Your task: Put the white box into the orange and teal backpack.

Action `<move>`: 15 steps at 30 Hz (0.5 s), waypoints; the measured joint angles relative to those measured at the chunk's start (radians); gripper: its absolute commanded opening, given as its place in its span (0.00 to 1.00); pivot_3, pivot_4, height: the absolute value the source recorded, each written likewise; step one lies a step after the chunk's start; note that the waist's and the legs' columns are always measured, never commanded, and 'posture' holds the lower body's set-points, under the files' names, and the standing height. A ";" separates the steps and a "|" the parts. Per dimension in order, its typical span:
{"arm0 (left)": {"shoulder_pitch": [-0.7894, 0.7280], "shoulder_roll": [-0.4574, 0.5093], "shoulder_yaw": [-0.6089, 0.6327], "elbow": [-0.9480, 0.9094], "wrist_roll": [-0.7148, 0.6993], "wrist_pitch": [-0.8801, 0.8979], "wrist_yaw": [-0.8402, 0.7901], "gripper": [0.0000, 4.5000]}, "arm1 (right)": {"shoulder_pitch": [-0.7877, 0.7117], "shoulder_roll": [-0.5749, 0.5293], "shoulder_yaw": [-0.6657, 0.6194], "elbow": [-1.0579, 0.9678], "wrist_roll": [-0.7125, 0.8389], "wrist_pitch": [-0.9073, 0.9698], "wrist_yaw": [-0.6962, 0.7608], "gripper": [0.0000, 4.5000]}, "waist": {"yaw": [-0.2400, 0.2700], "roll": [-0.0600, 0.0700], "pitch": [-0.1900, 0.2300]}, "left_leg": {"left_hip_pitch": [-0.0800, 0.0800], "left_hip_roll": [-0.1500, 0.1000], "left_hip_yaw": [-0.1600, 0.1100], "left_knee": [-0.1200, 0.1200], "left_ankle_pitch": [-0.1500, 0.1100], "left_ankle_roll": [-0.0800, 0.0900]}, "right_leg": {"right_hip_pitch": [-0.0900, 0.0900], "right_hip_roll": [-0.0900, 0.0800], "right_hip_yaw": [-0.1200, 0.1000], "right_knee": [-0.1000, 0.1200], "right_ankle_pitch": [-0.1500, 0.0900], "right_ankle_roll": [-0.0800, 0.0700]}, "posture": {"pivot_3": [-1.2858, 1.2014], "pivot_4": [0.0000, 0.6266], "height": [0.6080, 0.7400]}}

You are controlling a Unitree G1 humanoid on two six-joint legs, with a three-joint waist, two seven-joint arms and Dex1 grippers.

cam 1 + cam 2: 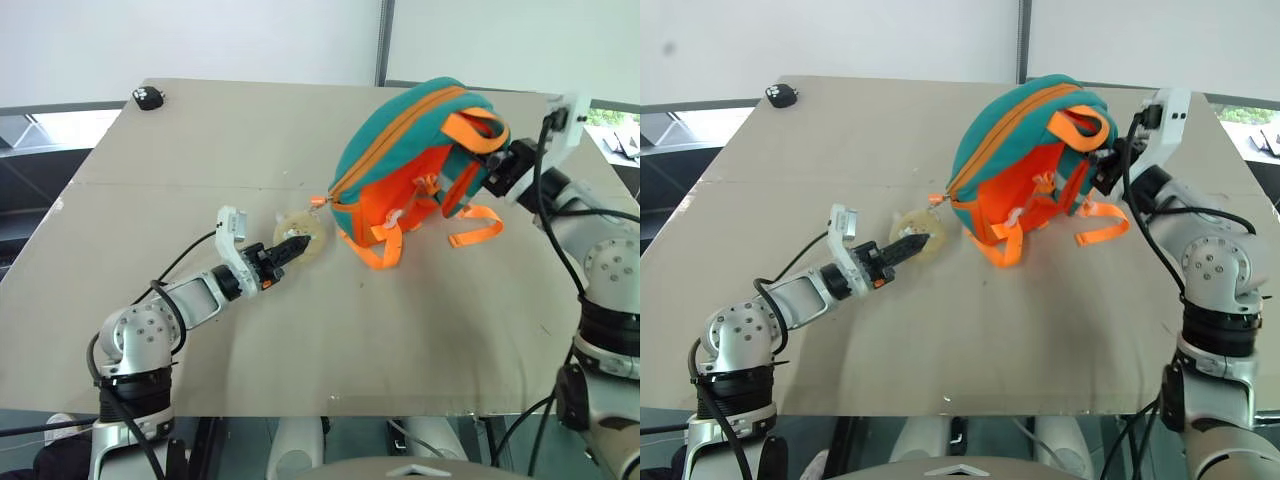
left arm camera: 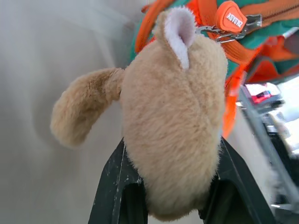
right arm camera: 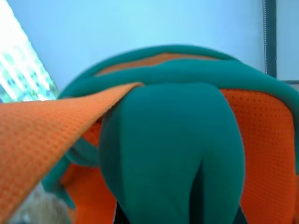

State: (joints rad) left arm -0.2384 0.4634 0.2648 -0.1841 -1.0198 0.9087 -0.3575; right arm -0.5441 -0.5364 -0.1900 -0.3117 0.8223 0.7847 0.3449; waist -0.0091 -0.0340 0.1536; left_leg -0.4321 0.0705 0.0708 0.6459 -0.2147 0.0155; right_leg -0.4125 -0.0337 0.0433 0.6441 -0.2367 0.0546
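Matte beige tabletop (image 1: 250,330), rounded teal-orange fabric backpack (image 1: 400,150) upright, right gripper (image 1: 492,160) clamped on its strap, left gripper (image 1: 290,246) pinching fuzzy beige plush charm (image 2: 173,126).

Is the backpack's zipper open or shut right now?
Shut, as far as visible: the orange zipper runs closed over the backpack, pull by the plush charm.

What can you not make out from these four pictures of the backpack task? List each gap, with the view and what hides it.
- White box: not visible; whether it already lies in the orange and teal backpack is hidden by the fabric in the eye views.
- Right end effector fingertips: covered by teal fabric in the right wrist view.
- Small black object at the table's far corner: too small to identify.
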 measured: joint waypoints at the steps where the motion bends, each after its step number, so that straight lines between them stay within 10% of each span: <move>1: 0.006 -0.004 -0.003 -0.005 0.018 -0.028 -0.011 0.14 | 0.014 -0.023 0.014 -0.009 -0.015 -0.010 0.021 0.07 | -0.001 0.000 0.000 | 0.000 0.000 0.000 0.000 0.000 0.000 | 0.000 0.000 0.000 -0.001 0.000 0.000 | 0.52 0.24 1.00; 4: 0.085 0.049 -0.036 -0.057 0.159 -0.213 -0.154 0.14 | 0.103 -0.129 0.042 -0.036 -0.096 -0.079 0.153 0.30 | -0.006 0.000 0.000 | 0.001 0.000 0.001 -0.002 0.000 0.000 | 0.000 0.001 0.001 -0.002 0.000 0.000 | 0.52 0.24 1.00; 5: 0.123 0.068 -0.039 -0.076 0.196 -0.268 -0.205 0.36 | 0.137 -0.170 0.042 -0.042 -0.117 -0.108 0.203 0.43 | -0.006 0.001 0.000 | 0.001 0.000 0.002 -0.003 0.000 0.000 | -0.001 0.001 0.001 -0.002 0.000 0.000 | 0.52 0.24 1.00; 11: 0.327 0.172 0.043 -0.141 0.251 -0.394 -0.390 0.96 | 0.295 -0.337 -0.073 -0.093 -0.122 -0.133 0.372 1.00 | -0.005 0.001 0.000 | 0.002 0.002 0.002 -0.004 0.000 0.000 | -0.001 0.001 0.001 -0.002 -0.002 -0.003 | 0.52 0.24 1.00; 15: 0.465 0.246 0.112 -0.201 0.269 -0.417 -0.483 0.99 | 0.526 -0.417 -0.196 -0.145 -0.120 -0.145 0.508 1.00 | 0.004 0.000 0.000 | 0.001 0.001 0.001 -0.003 0.000 0.000 | 0.000 -0.002 0.000 -0.003 -0.003 -0.004 | 0.52 0.24 1.00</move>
State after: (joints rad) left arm 0.2264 0.7091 0.3770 -0.3853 -0.7513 0.4917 -0.8401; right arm -0.0177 -0.9539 -0.3865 -0.4563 0.7019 0.6397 0.8534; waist -0.0049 -0.0339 0.1534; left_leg -0.4314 0.0718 0.0720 0.6433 -0.2149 0.0157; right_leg -0.4128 -0.0354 0.0433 0.6407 -0.2397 0.0506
